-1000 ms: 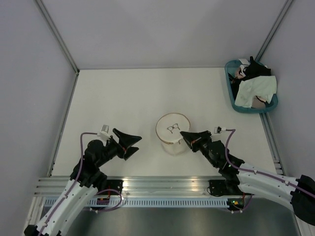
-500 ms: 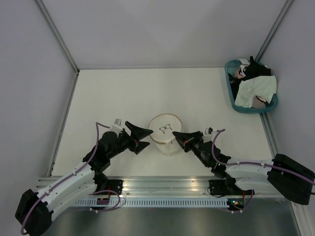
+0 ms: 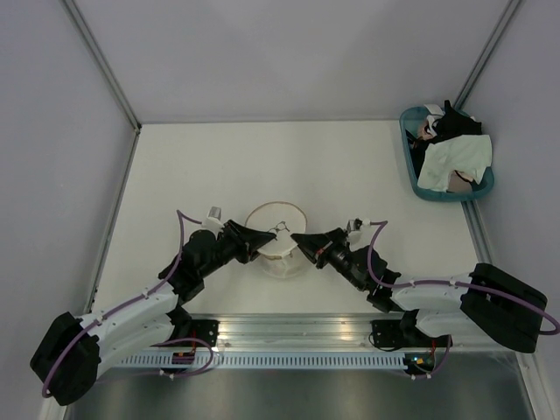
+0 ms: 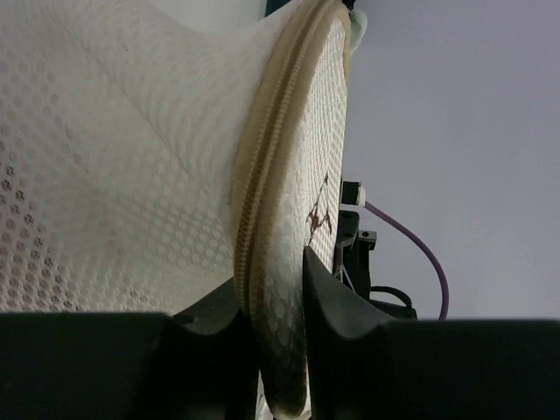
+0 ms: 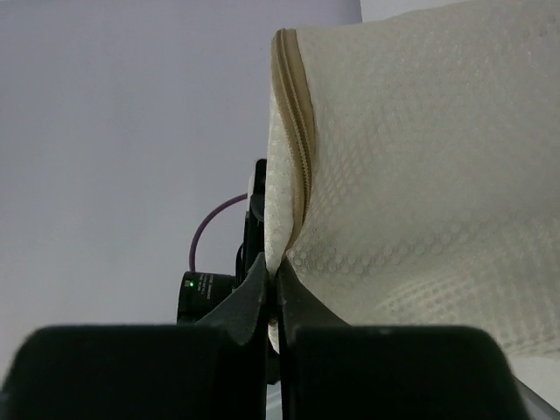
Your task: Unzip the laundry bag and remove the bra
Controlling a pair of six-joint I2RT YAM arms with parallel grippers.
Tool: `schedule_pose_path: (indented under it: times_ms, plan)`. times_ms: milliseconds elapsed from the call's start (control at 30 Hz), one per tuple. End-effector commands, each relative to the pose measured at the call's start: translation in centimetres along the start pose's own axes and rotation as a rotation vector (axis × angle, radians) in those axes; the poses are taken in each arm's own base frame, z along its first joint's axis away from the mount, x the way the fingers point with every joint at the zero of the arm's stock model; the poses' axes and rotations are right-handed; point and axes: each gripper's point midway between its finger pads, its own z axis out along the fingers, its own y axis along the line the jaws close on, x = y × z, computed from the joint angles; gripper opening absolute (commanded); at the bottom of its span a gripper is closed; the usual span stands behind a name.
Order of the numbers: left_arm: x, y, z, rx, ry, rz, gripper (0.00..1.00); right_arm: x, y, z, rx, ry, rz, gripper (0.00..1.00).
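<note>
The laundry bag [image 3: 274, 226] is a round cream mesh case with a tan zipped rim and a small dark drawing on its lid. It sits near the table's front, between both arms. My left gripper [image 3: 262, 239] is shut on the bag's left rim; in the left wrist view the jaws [image 4: 276, 267] pinch the zipper band [image 4: 259, 175]. On the opposite side my right gripper [image 3: 297, 239] is shut on the right rim, with mesh [image 5: 420, 175] squeezed between its jaws [image 5: 276, 282]. The zipper [image 5: 298, 131] looks closed. The bra is hidden.
A teal plastic basket [image 3: 411, 162] stands at the table's far right edge, holding a white-and-pale-green cloth [image 3: 451, 162] and a black garment [image 3: 455, 122]. Metal frame posts run along both table sides. White table surface [image 3: 262, 157] stretches behind the bag.
The bag has shifted left with my right gripper on it. My left gripper moved right to the bag and closed from wide open onto its rim.
</note>
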Motion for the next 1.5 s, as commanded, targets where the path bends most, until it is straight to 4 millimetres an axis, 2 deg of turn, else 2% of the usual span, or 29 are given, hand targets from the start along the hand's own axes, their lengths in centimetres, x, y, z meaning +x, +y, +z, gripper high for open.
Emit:
schedule_pose_path:
  times_ms: [0, 33, 67, 100, 133, 167, 200, 233, 267, 300, 367, 400, 467, 500, 567, 600, 700, 733, 867, 900, 1100, 1200, 1300, 1467]
  plan:
    - [-0.7, -2.9, -0.3, 0.112, -0.043, 0.016, 0.25, 2.2, 3.9, -0.1, -0.118, 0.098, 0.006, 0.00]
    - [-0.8, -2.9, -0.4, 0.106, -0.049, 0.015, 0.08, 2.3, 2.9, 0.0, -0.072, 0.100, -0.020, 0.00]
    - [-0.9, -2.7, -0.5, 0.095, -0.057, 0.018, 0.02, 2.6, 3.3, 0.1, -0.073, 0.111, -0.053, 0.00]
    - [-0.9, -2.7, -0.6, 0.092, -0.062, 0.021, 0.02, 2.7, 3.0, 0.1, -0.056, 0.118, -0.086, 0.04]
    - [-1.0, -2.7, -0.7, 0.090, -0.063, 0.022, 0.02, 2.7, 2.1, 0.2, -0.014, 0.121, -0.127, 0.16]
    - [-1.0, -2.6, -0.7, 0.087, -0.066, 0.025, 0.02, 3.1, 3.1, 0.1, -0.034, 0.133, -0.189, 0.38]
    - [-1.0, -2.7, -0.9, 0.088, -0.067, 0.028, 0.02, 2.8, 1.5, 0.1, 0.042, 0.130, -0.241, 0.61]
    - [-1.0, -2.5, -0.9, 0.082, -0.067, 0.031, 0.02, 2.7, 1.6, 0.1, 0.053, 0.127, -0.282, 0.67]
    - [-1.0, -2.3, -1.0, 0.073, -0.066, 0.030, 0.02, 2.4, 3.1, -0.1, 0.032, 0.106, -0.323, 0.73]
    - [-0.9, -2.0, -1.2, 0.064, -0.064, 0.029, 0.02, 1.8, 1.8, -0.4, 0.089, 0.097, -0.394, 0.84]
    - [-0.8, -1.4, -1.4, 0.046, -0.061, 0.026, 0.02, 1.2, 3.2, -1.2, 0.065, 0.069, -0.460, 0.91]
    - [-0.8, -0.8, -1.6, 0.034, -0.062, 0.021, 0.02, 0.7, 2.5, -1.6, 0.096, 0.069, -0.532, 0.91]
    - [-0.8, -0.5, -1.9, 0.029, -0.066, 0.008, 0.02, 0.6, 3.3, -2.3, 0.079, 0.075, -0.596, 0.90]
    - [-0.9, -0.2, -2.2, 0.028, -0.071, 0.005, 0.02, 0.6, 2.5, -2.7, 0.109, 0.100, -0.675, 0.88]
    - [-1.0, -0.2, -2.4, 0.029, -0.081, -0.006, 0.02, 0.7, 2.1, -2.9, 0.131, 0.130, -0.751, 0.83]
    - [-1.1, -0.2, -2.5, 0.032, -0.083, -0.005, 0.02, 0.4, 0.7, -3.3, 0.195, 0.146, -0.794, 0.82]
    - [-1.0, -0.4, -2.6, 0.031, -0.083, -0.007, 0.02, 0.6, -2.1, -3.8, 0.302, 0.198, -0.921, 0.77]
    - [-1.0, -0.4, -2.5, 0.026, -0.083, -0.008, 0.02, 0.7, -2.4, -3.9, 0.310, 0.205, -0.962, 0.72]
    - [-1.1, -0.1, -2.4, 0.008, -0.084, -0.015, 0.02, 2.6, -3.6, -4.5, 0.321, 0.254, -1.030, 0.59]
    - [-1.1, -0.1, -2.4, 0.004, -0.084, -0.017, 0.02, 3.6, -4.0, -4.8, 0.316, 0.283, -1.044, 0.58]
    - [-1.1, 0.3, -2.3, -0.014, -0.082, -0.020, 0.02, 6.3, -3.3, -6.3, 0.264, 0.306, -1.036, 0.57]
    - [-1.1, 0.3, -2.3, -0.016, -0.082, -0.021, 0.02, 6.6, -4.1, -6.9, 0.299, 0.307, -1.078, 0.57]
    - [-1.0, 0.4, -2.3, -0.019, -0.081, -0.021, 0.02, 6.5, -4.6, -6.5, 0.328, 0.301, -1.117, 0.57]
    - [-0.9, 0.4, -2.3, -0.020, -0.072, -0.023, 0.02, 6.3, -4.3, -4.9, 0.351, 0.250, -1.189, 0.55]
